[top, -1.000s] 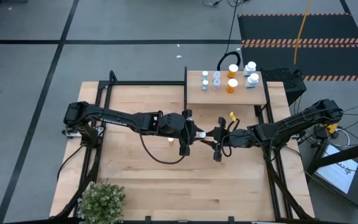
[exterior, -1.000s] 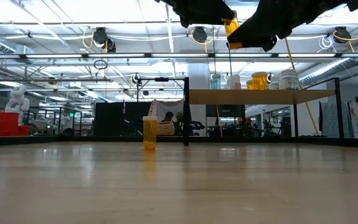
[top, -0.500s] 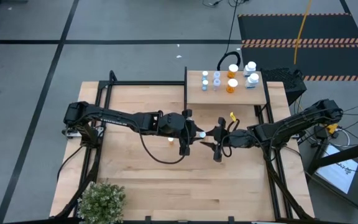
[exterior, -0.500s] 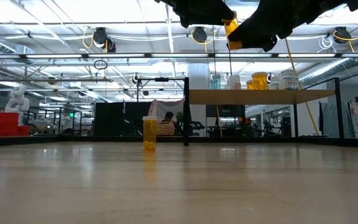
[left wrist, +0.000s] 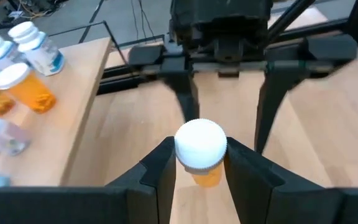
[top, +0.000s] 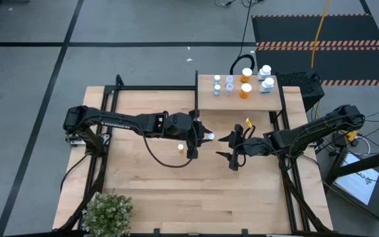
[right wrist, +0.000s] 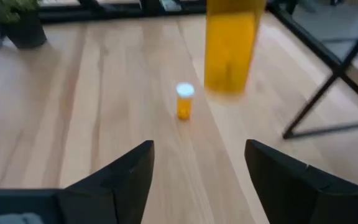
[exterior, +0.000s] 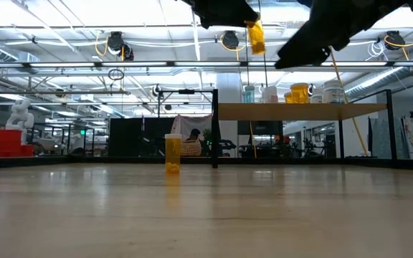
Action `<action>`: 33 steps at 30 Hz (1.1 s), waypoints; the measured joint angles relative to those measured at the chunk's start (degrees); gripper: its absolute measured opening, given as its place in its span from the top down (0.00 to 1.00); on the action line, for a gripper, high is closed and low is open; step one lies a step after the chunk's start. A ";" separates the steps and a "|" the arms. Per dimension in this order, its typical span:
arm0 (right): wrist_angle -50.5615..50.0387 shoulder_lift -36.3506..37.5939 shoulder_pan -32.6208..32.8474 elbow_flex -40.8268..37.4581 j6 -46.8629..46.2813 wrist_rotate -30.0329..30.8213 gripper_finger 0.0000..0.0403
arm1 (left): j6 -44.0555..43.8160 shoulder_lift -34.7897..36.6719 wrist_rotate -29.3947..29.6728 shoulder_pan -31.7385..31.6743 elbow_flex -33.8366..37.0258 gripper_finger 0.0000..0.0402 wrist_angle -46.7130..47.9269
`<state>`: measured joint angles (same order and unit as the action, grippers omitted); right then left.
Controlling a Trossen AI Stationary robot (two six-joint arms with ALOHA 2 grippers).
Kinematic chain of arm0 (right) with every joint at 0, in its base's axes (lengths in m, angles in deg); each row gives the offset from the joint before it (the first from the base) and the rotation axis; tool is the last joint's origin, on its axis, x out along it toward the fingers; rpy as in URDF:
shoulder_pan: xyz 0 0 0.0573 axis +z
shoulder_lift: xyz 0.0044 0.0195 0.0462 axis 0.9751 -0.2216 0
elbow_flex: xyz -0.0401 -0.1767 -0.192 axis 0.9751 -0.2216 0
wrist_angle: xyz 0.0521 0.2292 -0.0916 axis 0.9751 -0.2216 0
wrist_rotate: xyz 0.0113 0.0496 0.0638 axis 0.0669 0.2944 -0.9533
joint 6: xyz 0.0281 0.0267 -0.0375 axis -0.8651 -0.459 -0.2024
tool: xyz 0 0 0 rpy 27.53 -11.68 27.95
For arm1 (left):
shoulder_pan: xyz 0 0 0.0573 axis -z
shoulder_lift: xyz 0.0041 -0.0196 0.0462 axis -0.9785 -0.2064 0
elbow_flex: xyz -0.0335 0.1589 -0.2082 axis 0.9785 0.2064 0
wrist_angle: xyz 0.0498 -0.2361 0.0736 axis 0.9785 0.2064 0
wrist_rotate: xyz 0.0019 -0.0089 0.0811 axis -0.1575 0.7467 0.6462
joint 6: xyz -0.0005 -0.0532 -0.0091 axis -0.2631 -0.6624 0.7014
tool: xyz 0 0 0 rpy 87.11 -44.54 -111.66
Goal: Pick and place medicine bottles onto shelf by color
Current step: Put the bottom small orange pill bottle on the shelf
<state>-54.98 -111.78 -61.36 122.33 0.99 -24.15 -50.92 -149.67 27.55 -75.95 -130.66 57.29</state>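
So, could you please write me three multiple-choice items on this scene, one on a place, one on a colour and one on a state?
1. Where is the orange bottle with the white cap?
A. in the left pincer, above the table
B. on the shelf
C. beside the plant

2. What colour is the lone bottle standing on the table?
A. blue
B. orange
C. green

3. How is the right pincer?
A. shut on a bottle
B. open, holding nothing
C. resting on the shelf

Answers:
1 A: the left wrist view shows its fingers on both sides of the bottle.
2 B: the low view shows an orange body.
3 B: its fingers stand apart, empty, in the right wrist view.
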 joint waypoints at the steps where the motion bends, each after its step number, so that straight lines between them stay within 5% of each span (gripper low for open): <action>1: -1.71 0.73 0.00 -0.02 -0.62 0.00 0.38 | 0.50 0.55 0.00 -0.31 0.01 0.69 0.61; 9: -11.31 6.84 1.27 -0.04 -4.01 0.00 0.38 | 3.12 4.70 0.97 -6.01 0.00 0.69 1.73; 23: -13.00 9.10 2.67 -0.04 -2.50 0.15 0.38 | 3.10 5.91 2.12 -20.63 -0.15 0.69 1.04; 33: -12.50 9.10 2.64 -0.04 -1.87 0.20 0.38 | 3.72 5.86 1.18 -25.15 -1.84 0.69 -0.55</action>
<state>-67.48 -102.68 -58.72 122.28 -0.87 -23.95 -47.20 -143.81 28.73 -101.09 -132.51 56.74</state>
